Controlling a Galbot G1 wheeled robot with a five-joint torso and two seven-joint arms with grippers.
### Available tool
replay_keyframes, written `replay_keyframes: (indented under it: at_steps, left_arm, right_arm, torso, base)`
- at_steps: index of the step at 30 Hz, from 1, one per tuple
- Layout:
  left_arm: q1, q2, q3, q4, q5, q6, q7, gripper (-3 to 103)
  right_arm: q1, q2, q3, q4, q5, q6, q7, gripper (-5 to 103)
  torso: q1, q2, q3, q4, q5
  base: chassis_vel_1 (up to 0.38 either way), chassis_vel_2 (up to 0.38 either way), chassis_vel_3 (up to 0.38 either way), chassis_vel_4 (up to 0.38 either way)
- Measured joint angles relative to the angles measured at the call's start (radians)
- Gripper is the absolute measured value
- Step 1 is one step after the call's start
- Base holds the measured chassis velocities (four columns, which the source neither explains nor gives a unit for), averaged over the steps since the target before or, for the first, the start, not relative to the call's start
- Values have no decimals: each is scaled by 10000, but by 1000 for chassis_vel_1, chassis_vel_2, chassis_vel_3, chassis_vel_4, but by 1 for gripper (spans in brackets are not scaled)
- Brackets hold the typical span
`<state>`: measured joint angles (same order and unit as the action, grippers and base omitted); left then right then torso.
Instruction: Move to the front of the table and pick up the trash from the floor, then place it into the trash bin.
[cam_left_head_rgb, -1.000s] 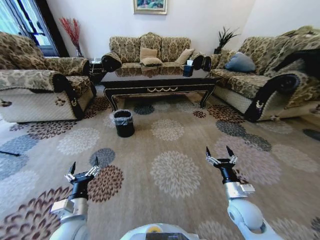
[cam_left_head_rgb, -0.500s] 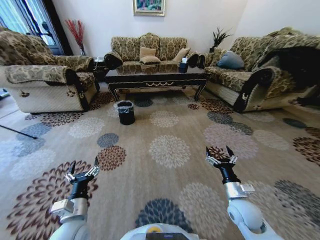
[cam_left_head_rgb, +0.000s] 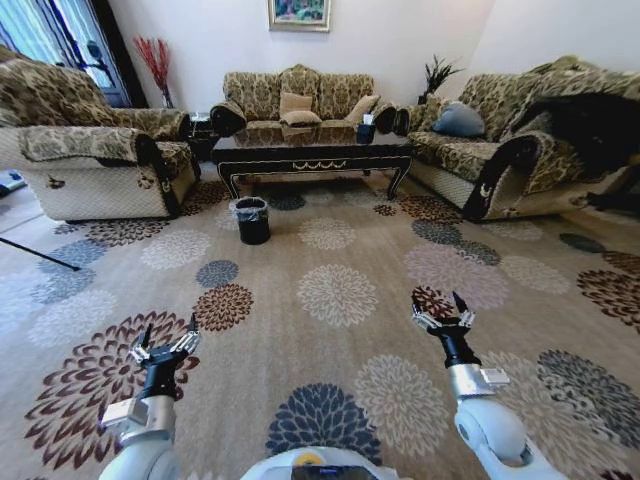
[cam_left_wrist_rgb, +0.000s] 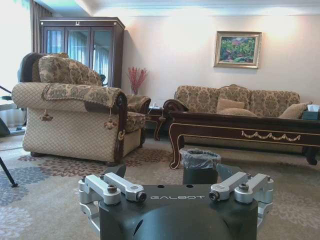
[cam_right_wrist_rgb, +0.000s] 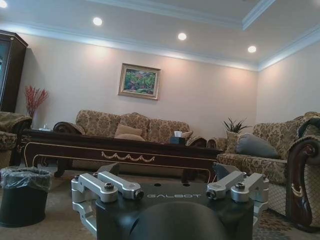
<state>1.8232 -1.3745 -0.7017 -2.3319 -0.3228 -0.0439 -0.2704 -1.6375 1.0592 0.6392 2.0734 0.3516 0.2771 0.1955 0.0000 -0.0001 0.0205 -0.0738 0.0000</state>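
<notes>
Both arms low over the carpet, left tool (cam_left_head_rgb: 166, 333) and right tool (cam_left_head_rgb: 440, 305) spread open and empty, trash bin (cam_left_head_rgb: 252, 220) standing just before the far surface (cam_left_head_rgb: 312, 150), well apart from them.

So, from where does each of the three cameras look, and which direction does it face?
Head view: high, looking forward and down at the carpet, table and bin; left gripper and right gripper show, open.
Left wrist view: low, facing the bin and table; own gripper shows.
Right wrist view: low, facing the table; own gripper shows.
All share table and bin.
</notes>
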Motion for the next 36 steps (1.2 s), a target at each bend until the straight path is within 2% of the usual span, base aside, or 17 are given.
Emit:
replay_keyframes:
  at_steps: [20,36]
  left_arm:
    - [-1,0,0,0,1,0,0,100]
    - [0,0,0,0,1,0,0,100]
  right_arm:
    - [1,0,1,0,0,0,0,100]
    - [-3,0,1,0,0,0,0,100]
  torso:
    - [1,0,2,2,3]
    - [0,0,-1,0,0]
  base:
    - [-68,22,76,-21]
    - [0,0,0,0]
